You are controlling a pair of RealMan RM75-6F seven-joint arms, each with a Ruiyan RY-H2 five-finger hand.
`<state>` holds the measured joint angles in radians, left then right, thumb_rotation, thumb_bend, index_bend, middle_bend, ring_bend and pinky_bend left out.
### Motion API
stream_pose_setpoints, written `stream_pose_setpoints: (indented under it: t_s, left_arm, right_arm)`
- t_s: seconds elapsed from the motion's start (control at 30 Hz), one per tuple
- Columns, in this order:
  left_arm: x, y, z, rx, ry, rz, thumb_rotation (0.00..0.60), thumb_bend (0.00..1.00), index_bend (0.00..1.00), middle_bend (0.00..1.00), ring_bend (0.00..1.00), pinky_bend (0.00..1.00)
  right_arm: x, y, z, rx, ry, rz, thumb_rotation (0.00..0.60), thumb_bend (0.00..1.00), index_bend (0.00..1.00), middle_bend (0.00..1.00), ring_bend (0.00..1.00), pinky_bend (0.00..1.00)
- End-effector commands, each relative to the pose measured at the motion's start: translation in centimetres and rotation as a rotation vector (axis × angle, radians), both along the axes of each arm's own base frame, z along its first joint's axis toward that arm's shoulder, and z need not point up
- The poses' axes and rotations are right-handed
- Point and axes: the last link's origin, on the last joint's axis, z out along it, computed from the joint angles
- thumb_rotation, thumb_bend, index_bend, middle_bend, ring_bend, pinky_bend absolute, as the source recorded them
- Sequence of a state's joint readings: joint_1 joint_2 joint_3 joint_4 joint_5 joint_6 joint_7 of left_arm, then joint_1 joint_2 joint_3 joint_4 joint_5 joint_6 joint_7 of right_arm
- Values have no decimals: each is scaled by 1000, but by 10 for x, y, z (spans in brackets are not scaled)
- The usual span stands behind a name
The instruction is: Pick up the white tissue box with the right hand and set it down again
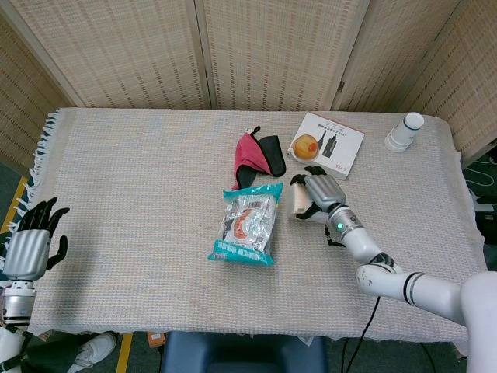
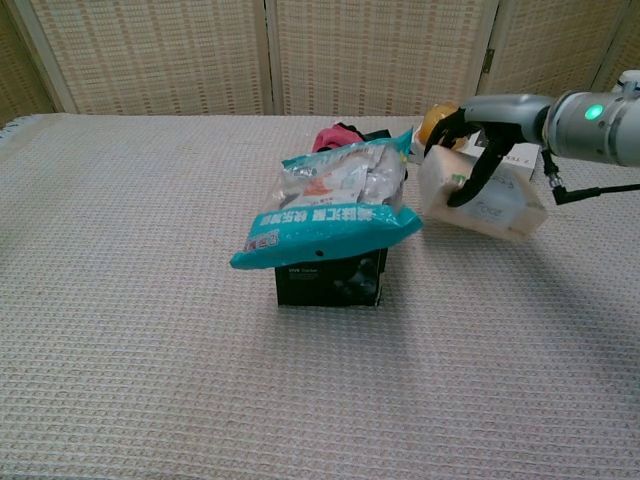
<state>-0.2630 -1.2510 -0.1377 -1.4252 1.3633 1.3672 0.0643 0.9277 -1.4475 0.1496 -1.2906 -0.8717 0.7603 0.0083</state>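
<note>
The right hand (image 2: 478, 130) grips the white tissue box (image 2: 483, 198), tilted above the table; the left hand (image 1: 29, 239) hangs open, fingers spread.

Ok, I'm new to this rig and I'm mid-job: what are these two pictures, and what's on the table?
Both pictures come from the robot's own cameras: the head view looks down on the table, the chest view looks across it. The right hand grips the white tissue box, which is tilted and lifted off the cloth. The left hand hangs open off the table's near corner, holding nothing. Also there: a snack bag lying on a black box, a red and black cloth, a flat printed box and a white bottle.
</note>
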Motion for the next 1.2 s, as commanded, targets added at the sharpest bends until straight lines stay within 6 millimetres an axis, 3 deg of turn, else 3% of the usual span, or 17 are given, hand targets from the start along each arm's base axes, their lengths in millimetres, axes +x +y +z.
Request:
stream_pose_setpoints:
  t_s: [0.03, 0.13, 0.27, 0.5, 0.77, 1.2]
  left_arm:
    - [1, 0, -1, -2, 1, -2, 600, 554, 183, 0, 0, 108]
    - [1, 0, -1, -1, 1, -5, 600, 554, 183, 0, 0, 107]
    - [2, -1, -1, 0, 3, -5, 600, 555, 183, 0, 0, 107]
    - [1, 0, -4, -10, 8, 1, 600, 554, 184, 0, 0, 108]
    - [-3, 3, -4, -11, 8, 18, 600, 553, 183, 0, 0, 108]
    - [-10, 8, -4, -8, 16, 48, 600, 553, 183, 0, 0, 108]
  right_arm:
    - [-30, 13, 39, -197, -405, -17, 600, 39, 455, 407, 182, 0]
    - [-59, 23, 48, -195, -636, -89, 600, 59, 455, 412, 192, 0]
    - [-101, 44, 55, -74, -770, -136, 600, 98, 455, 421, 203, 0]
    - [-139, 50, 47, 0, -902, -161, 600, 132, 455, 423, 203, 0]
    - [-160, 47, 40, 9, -944, -163, 600, 167, 444, 423, 204, 0]
    - [-159, 31, 17, 54, -838, -203, 600, 219, 433, 423, 203, 0]
